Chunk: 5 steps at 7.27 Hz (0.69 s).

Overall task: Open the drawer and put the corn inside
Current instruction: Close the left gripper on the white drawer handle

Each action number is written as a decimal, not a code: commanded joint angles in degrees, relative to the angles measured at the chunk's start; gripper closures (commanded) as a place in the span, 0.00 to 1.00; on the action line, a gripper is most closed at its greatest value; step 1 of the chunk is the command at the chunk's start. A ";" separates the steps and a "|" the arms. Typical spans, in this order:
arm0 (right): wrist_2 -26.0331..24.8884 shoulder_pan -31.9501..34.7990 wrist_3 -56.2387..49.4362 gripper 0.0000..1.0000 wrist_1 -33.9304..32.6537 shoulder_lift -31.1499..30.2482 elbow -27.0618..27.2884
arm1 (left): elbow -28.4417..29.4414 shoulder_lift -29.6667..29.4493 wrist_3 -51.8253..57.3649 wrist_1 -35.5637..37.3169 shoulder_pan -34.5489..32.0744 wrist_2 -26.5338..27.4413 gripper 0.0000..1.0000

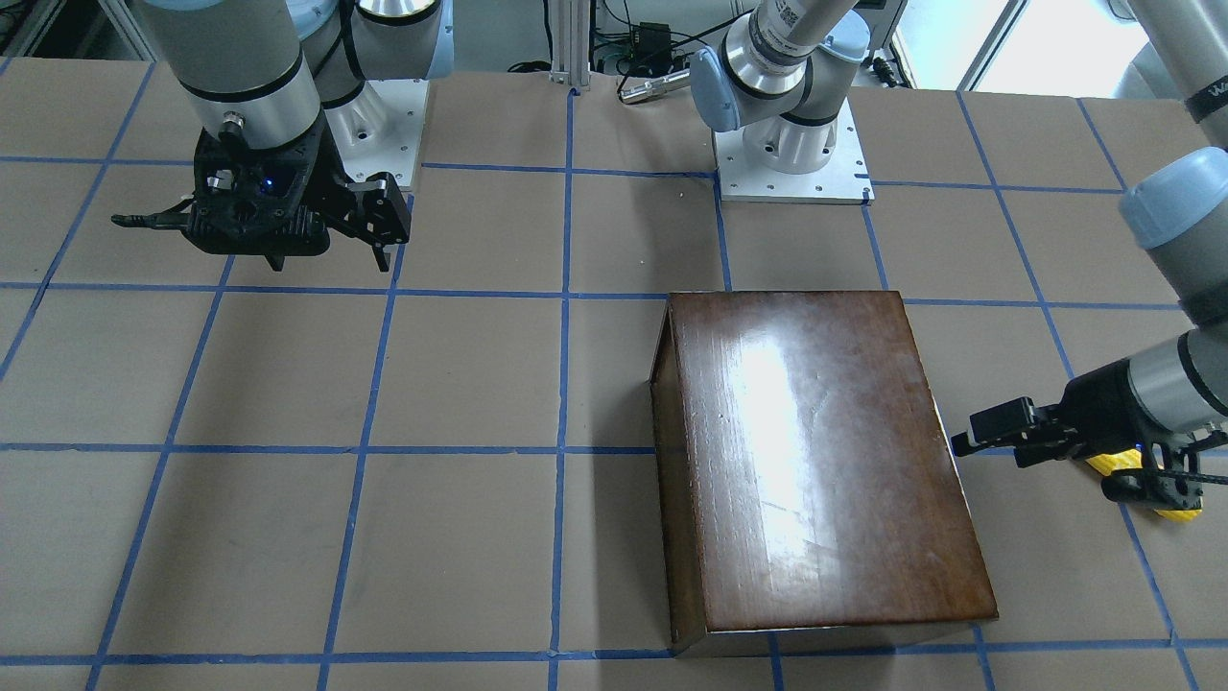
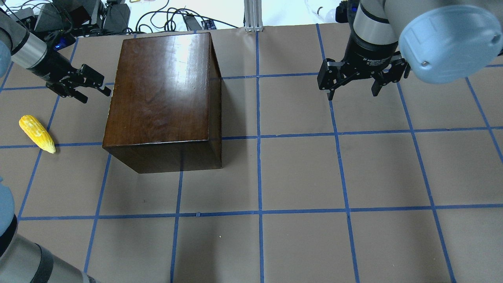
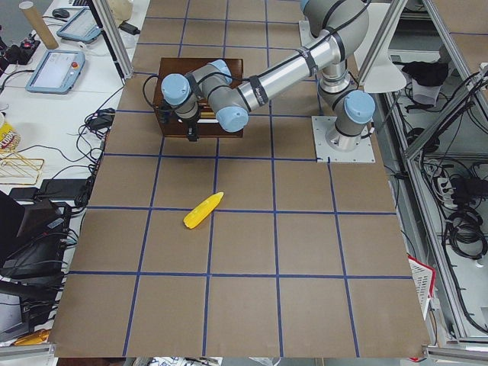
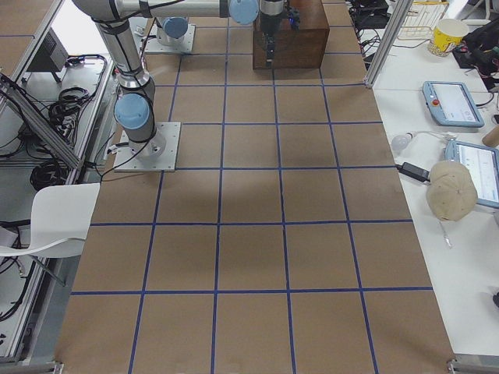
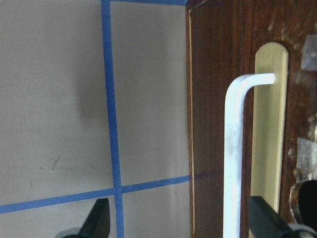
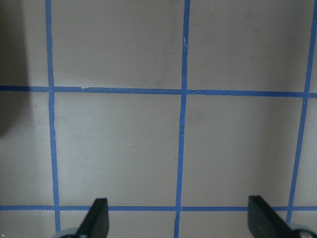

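The glossy dark-brown box (image 2: 165, 98) stands on the table, left of centre. Its drawer is shut. The left wrist view shows the drawer's dark front panel (image 5: 213, 99) with a white bar handle (image 5: 234, 158) on a brass plate. My left gripper (image 2: 91, 84) is open just off that end of the box, and the handle lies between its fingertips (image 5: 96, 220) without touching them. The yellow corn (image 2: 37, 133) lies on the table left of the box, apart from the gripper; it also shows in the exterior left view (image 3: 203, 210). My right gripper (image 2: 351, 86) is open and empty above the table at far right.
The table is brown paper with a blue tape grid (image 2: 259, 212). The arm bases (image 1: 791, 154) are bolted at the robot's edge. Cables and electronics (image 2: 118, 15) lie beyond the far edge. The right wrist view shows only bare table (image 6: 119, 148).
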 commanded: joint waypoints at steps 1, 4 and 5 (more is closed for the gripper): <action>0.00 0.00 0.00 0.00 0.00 0.00 0.00 | -1.20 -0.14 2.04 0.27 -0.08 -0.34 0.00; 0.00 0.00 0.00 0.00 0.00 0.00 0.00 | -1.29 -0.57 1.97 0.27 -0.08 -0.43 0.00; 0.00 0.00 0.00 0.00 0.00 0.00 0.00 | -1.29 -1.10 1.88 0.35 -0.08 -0.43 0.00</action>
